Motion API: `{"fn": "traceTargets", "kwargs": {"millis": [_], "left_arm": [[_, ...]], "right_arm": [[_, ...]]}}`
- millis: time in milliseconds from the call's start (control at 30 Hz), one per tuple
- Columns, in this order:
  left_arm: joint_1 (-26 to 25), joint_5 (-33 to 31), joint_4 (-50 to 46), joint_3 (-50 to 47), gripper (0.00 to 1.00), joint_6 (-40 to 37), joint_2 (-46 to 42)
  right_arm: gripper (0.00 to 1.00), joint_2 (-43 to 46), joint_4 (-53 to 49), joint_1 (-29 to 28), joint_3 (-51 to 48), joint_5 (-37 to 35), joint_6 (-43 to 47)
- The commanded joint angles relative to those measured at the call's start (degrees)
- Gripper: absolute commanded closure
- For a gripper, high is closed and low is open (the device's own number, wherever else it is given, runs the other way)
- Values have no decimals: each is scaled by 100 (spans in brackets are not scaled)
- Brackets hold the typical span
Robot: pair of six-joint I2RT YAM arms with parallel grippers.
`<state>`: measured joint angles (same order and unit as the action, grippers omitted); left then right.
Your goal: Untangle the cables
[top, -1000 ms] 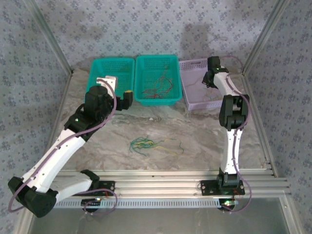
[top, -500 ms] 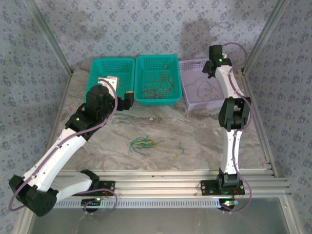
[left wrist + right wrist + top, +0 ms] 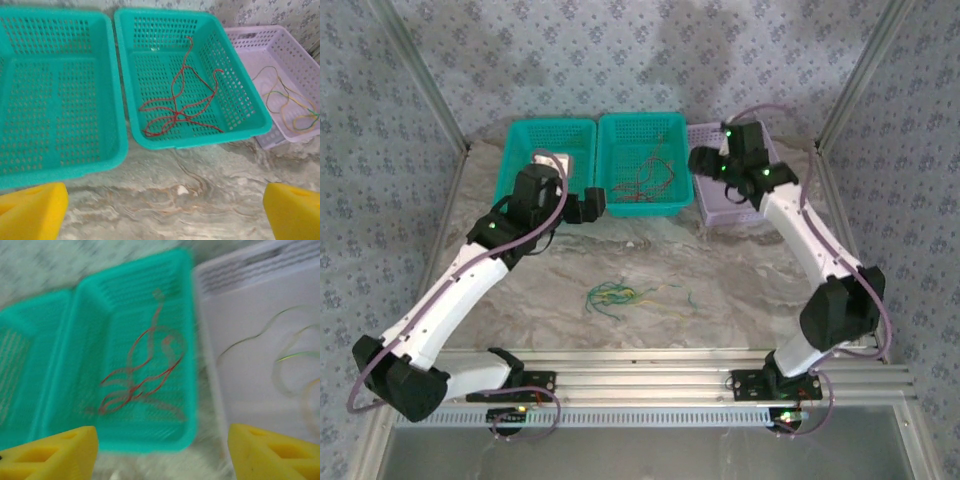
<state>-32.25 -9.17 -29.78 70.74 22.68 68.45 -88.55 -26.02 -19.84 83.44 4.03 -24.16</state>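
A loose tangle of green and yellow cables (image 3: pixel 620 295) lies on the marble table, in the middle, well short of both grippers. Red cables (image 3: pixel 640 178) (image 3: pixel 177 107) (image 3: pixel 140 375) curl in the middle teal basket (image 3: pixel 645 205). Thin yellow and green cables (image 3: pixel 290 105) (image 3: pixel 287 362) lie in the lilac basket (image 3: pixel 720 215). My left gripper (image 3: pixel 592 203) (image 3: pixel 162 215) hovers open over bare table just in front of the two teal baskets, nothing between its yellow fingers (image 3: pixel 30 212). My right gripper (image 3: pixel 700 160) (image 3: pixel 162 455) is open and empty above the border between the middle and lilac baskets.
An empty teal basket (image 3: pixel 520 140) (image 3: pixel 55 95) stands at the back left. Aluminium frame posts (image 3: pixel 845 90) rise at both back corners, and a rail (image 3: pixel 650 360) runs along the near edge. Patterned walls close the back.
The right arm swung from the lilac basket's far right corner leftward to the middle basket's edge, its elbow dropping outward. The left gripper shifted slightly right and closer to the baskets.
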Motion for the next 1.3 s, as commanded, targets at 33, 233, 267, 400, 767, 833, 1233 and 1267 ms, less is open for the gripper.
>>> {"fn": "traceTargets", "kwargs": {"millis": [33, 233, 267, 400, 767, 833, 1233, 1267], "left_arm": [[42, 537, -665, -390, 0, 947, -110], [41, 955, -1337, -1176, 3, 1337, -403], [42, 1022, -1373, -1329, 3, 1389, -521], [34, 1378, -1440, -1865, 3, 1664, -887], [20, 1828, -1230, -2748, 2, 1995, -987], [19, 1772, -1172, -2800, 2, 1963, -905], [-4, 1631, -167, -2942, 5, 1853, 19], [-6, 1629, -100, -2945, 7, 1839, 68]], "right_arm": [[30, 380, -1, -298, -1049, 1120, 87], [30, 1082, -414, -687, -2296, 1415, 308], [30, 1219, -474, -777, -2482, 1419, 328], [30, 1695, -483, -1149, -3224, 1573, 327], [30, 1963, -735, -1849, -4158, 1019, 273], [30, 1990, -755, -1856, -4170, 807, 275], [33, 1658, -310, -1887, -4165, 409, 312], [34, 1600, -246, -1891, -4171, 454, 308]]}}
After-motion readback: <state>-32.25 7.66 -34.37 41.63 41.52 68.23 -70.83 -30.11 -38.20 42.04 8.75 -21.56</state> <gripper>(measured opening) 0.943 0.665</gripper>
